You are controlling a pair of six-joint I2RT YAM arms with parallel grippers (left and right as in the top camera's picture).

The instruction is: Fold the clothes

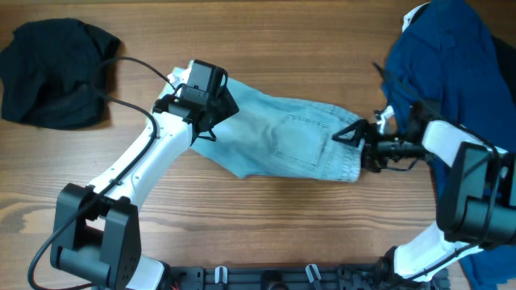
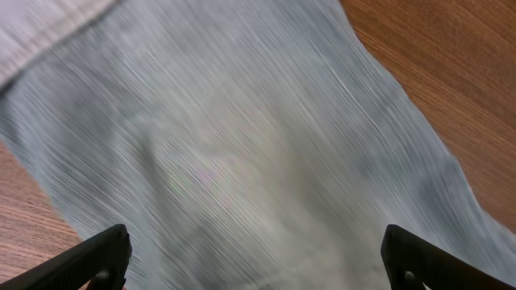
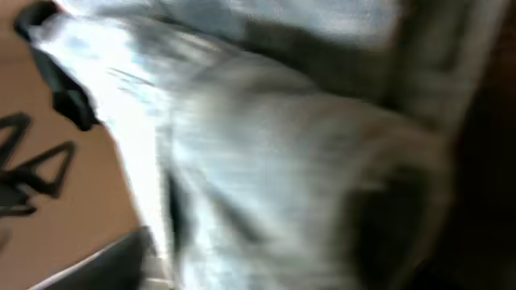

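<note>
Looks like the grab stage: left gripper (image 2: 258, 259) spread wide over the denim shorts (image 1: 298, 141), right gripper (image 1: 348, 135) at the waistband (can't tell if it's pinching), so the right one needs to clamp next.

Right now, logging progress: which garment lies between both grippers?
The pale-blue shorts; the black garment sits far left, the dark-blue one far right.

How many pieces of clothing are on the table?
3: a black garment at the far left, pale-blue denim shorts in the middle, and a dark-blue garment at the far right. More could be hidden under it.
</note>
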